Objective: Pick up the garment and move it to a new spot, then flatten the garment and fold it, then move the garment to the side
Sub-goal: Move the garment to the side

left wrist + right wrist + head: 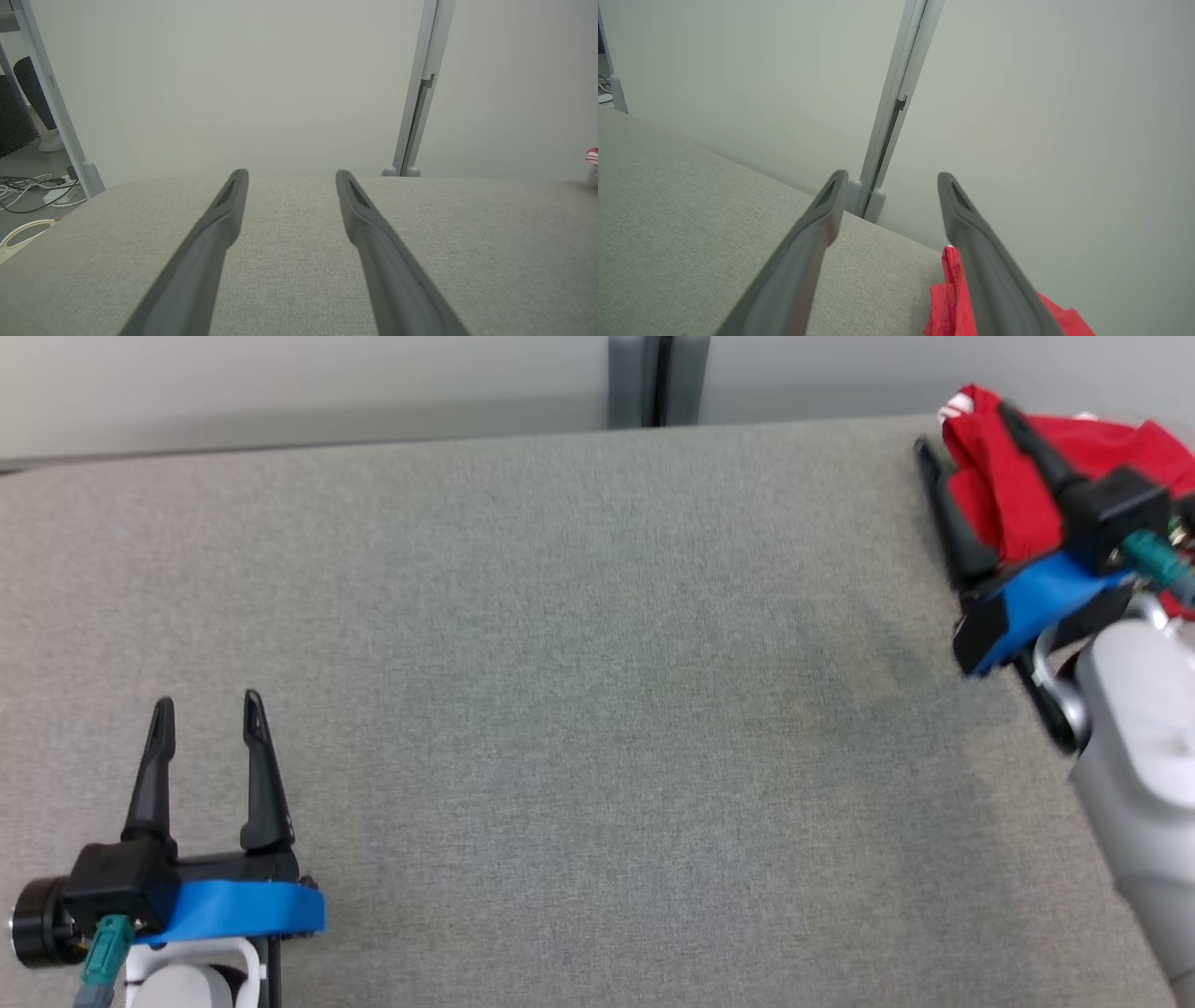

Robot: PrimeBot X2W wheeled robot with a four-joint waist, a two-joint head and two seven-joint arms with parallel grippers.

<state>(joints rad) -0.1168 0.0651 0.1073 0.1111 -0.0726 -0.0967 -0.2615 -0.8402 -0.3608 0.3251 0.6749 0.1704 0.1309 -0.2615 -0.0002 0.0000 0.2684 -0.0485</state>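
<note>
- Garment: red, bunched at far right corner of worktop.
- Right gripper: fingers spread wide, straddling garment's left edge, nothing clamped; nearer arm by far.
- Left gripper: parted, empty, well apart at near left.

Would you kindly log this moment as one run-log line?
phase: pickup not yet done | right gripper: open, at red garment, far right of table | left gripper: open, nothing held, over table
</note>
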